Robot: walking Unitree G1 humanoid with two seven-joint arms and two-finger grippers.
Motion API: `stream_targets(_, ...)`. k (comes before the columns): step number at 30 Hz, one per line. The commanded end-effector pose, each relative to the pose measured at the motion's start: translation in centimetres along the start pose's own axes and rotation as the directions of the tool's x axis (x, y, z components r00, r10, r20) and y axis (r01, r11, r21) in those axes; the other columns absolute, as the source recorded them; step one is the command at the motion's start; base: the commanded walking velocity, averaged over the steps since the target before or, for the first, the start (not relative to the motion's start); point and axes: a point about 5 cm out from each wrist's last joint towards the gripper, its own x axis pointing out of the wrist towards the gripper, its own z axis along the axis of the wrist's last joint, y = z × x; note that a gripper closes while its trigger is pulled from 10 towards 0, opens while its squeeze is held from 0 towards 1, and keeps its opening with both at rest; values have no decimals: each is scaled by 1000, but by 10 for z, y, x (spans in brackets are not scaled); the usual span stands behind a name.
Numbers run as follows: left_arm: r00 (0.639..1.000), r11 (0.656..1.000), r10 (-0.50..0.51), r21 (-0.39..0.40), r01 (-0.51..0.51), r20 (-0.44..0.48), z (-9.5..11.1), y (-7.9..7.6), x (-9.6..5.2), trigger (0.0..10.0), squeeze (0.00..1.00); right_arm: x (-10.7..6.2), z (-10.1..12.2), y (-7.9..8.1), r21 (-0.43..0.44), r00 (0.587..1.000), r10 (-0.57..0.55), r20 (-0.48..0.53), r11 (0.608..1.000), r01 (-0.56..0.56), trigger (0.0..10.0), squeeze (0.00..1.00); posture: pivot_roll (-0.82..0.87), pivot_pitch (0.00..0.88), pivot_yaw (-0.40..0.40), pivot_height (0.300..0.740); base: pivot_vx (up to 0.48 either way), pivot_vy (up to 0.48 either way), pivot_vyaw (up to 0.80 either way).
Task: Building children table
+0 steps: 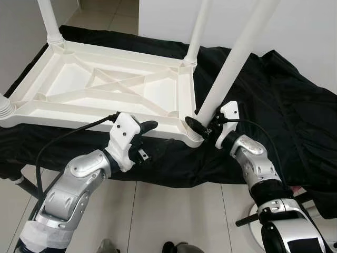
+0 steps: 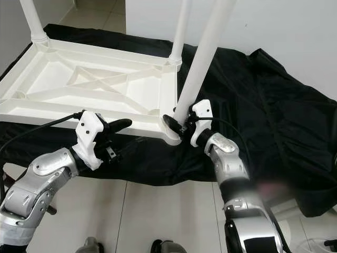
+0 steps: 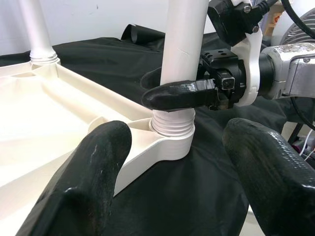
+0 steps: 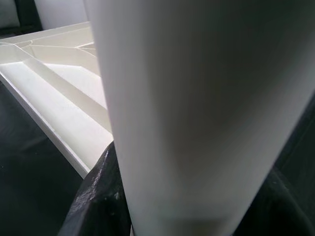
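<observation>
Tabletop point(image 1: 105, 89) lies upside down on black cloth point(image 1: 274, 100), upper left of frame. Right gripper point(image 1: 202, 124) pinches the near-corner leg point(image 1: 231, 68) just above its socket; left gripper point(image 1: 145, 138) hovers spread beside the tabletop's near edge.

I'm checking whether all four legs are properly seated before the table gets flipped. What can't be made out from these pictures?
- Tops of the legs: cut off by the upper edge in the head views.
- Near-left leg: cut by the left edge.
- How deep the leg held by the right gripper sits in its corner socket: threads hidden inside.
- Right wrist view: the leg blocks everything behind it.
</observation>
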Motion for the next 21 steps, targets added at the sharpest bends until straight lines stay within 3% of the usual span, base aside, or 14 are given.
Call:
stream_targets(1,1000,1000,-13,8,13,-2,-1,-1,0,10000,0,-6,-11,-1,15,999,20,-49,1000,-19,0,0,99,115,-136,740,0,0,0)
stream_targets(5,1000,1000,-13,7,13,-4,-1,-1,-1,10000,0,-10,-14,-1,49,999,0,-46,999,2,0,0,92,120,-131,740,0,0,0)
stream_targets(6,1000,1000,-14,7,14,-4,-1,-1,-1,10000,0,-10,-15,-1,48,998,-26,-54,998,29,7059,0,90,123,-130,740,0,0,0)
stream_targets(7,1000,1000,-14,7,14,-4,-1,-1,-1,10000,0,-10,-15,-1,48,998,-26,-54,998,29,7059,0,90,123,-130,740,0,0,0)
stream_targets(8,1000,1000,-16,7,16,-4,-1,-1,-1,10000,0,-10,-16,-2,47,998,-40,-50,998,42,10000,0,89,122,-128,740,0,0,0)
stream_targets(10,1000,1000,-18,6,18,-4,-1,-1,-1,10000,0,-9,-16,-1,57,995,-74,-61,995,78,10000,0,88,124,-129,740,0,0,0)
stream_targets(14,1000,1000,-14,7,14,-2,-1,0,1,10000,0,-4,-17,10,96,957,-282,-69,953,288,10000,0,87,128,-137,740,0,0,0)
stream_targets(17,1000,1000,-12,7,12,-1,-1,0,1,10000,0,-4,-17,11,100,952,-300,-66,947,305,10000,0,87,128,-137,740,0,0,0)
stream_targets(19,1000,1000,-9,7,9,-2,-1,0,0,10000,0,-3,-18,14,119,936,-344,-71,929,351,10000,0,86,129,-136,740,0,0,0)
stream_targets(20,1000,1000,-7,5,7,-6,-2,0,0,10000,0,-4,-20,17,137,909,-409,-76,899,416,10000,0,90,130,-139,740,0,0,0)
stream_targets(21,1000,1000,-7,5,7,-6,-2,0,0,10000,0,-4,-20,17,137,909,-409,-76,899,416,10000,0,90,130,-139,740,0,0,0)
